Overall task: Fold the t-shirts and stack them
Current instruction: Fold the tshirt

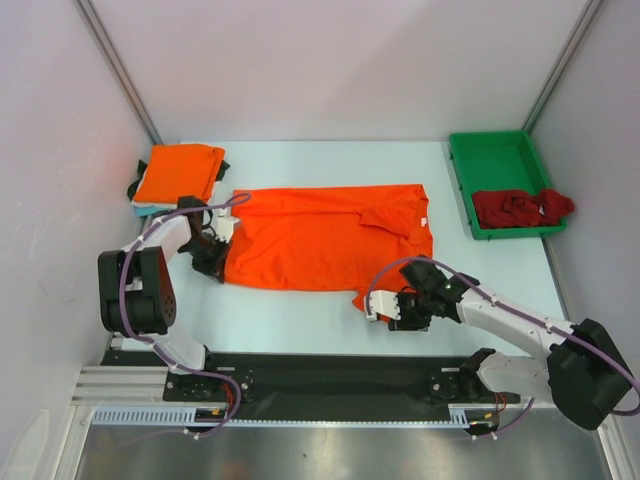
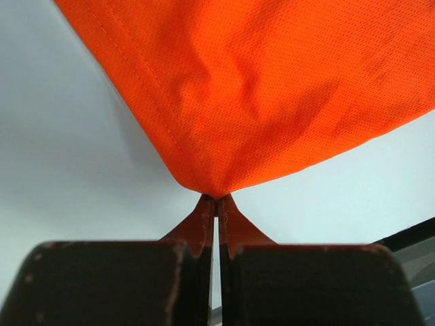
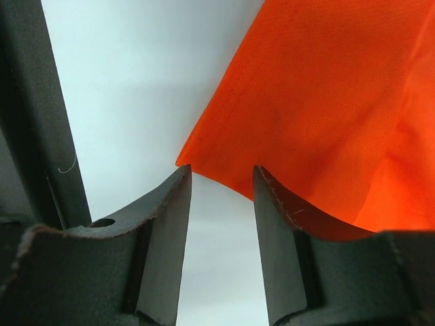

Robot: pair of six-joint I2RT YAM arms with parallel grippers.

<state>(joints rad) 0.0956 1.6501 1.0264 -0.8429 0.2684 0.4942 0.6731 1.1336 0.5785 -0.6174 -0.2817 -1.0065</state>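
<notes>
Orange in colour, the spread t-shirt (image 1: 320, 240) lies flat across the middle of the bench (image 1: 300, 160). The left tool (image 2: 216, 200) is clenched on its lower left corner. The right tool (image 3: 221, 178) stands released at the lower right corner, the hem's point at its gap. A folded orange tee (image 1: 180, 172) sits upper left; a dark red tee (image 1: 520, 207) lies in the green tray (image 1: 490, 150), upper right.

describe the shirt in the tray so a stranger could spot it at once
At the table's far right corner stands a green tray. In its near end lies a t-shirt, one part spilling over the right rim. It alone is dark red and crumpled.
</notes>
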